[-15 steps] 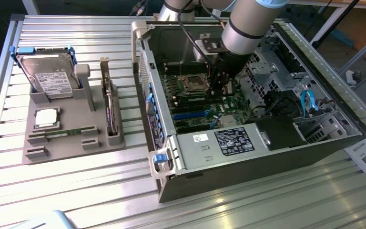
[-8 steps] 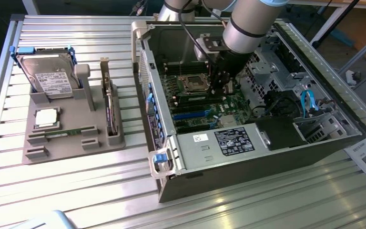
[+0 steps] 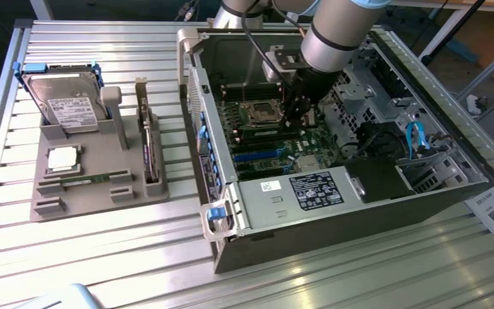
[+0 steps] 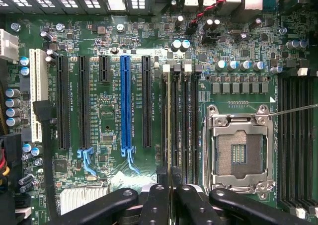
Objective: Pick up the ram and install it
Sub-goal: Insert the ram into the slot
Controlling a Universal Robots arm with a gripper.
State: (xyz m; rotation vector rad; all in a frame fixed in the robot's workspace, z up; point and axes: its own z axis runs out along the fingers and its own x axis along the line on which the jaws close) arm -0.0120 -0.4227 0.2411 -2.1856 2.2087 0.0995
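A: Where is the ram (image 4: pixel 168 116)?
B: Pinched between the nearly shut jaws, edge-on over the memory slots (image 4: pixel 183 120) beside the processor socket (image 4: pixel 237 153).
A: Its look?
B: A thin, pale-green sliver.

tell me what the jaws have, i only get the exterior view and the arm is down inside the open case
observer: In the wrist view the gripper is shut on the ram, which shows edge-on as a thin pale strip.
operator: which slot is it over
observer: Of the four memory slots beside the processor socket, it lines up with the one farthest from the socket. I cannot tell whether it is seated.
operator: anything in that socket
observer: No, the socket is empty and its contact field is bare.
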